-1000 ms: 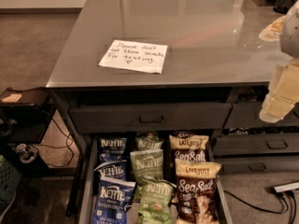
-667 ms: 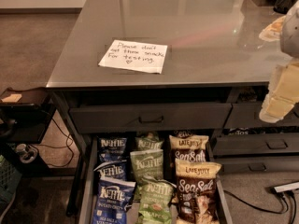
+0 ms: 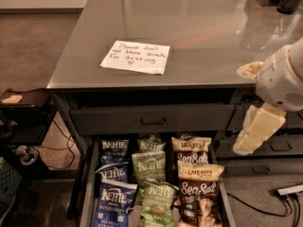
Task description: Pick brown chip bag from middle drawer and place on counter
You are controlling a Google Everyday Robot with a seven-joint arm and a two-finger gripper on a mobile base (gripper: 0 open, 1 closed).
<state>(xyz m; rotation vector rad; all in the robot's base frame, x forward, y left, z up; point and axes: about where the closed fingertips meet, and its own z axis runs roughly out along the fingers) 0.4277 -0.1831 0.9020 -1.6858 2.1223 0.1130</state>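
Observation:
The middle drawer (image 3: 86, 189) stands pulled open below the counter (image 3: 213, 32), with bags in three columns. Three brown chip bags lie in its right column: one at the front (image 3: 199, 193) and two behind it (image 3: 191, 149), each partly covered by the one in front. The front two read "LATE JULY" and "Sea Salt". My gripper (image 3: 255, 130) hangs from the white arm (image 3: 281, 82) at the right, off the counter's front right corner, above and to the right of the brown bags and apart from them. It holds nothing that I can see.
Blue Kettle bags (image 3: 113, 174) fill the left column and green Kettle bags (image 3: 152, 167) the middle one. The top drawer front with a bar handle (image 3: 153, 121) is shut. A white handwritten note (image 3: 136, 56) lies on the counter. A low side table (image 3: 23, 98) stands at the left, and cables and a power strip (image 3: 289, 189) lie on the floor at the right.

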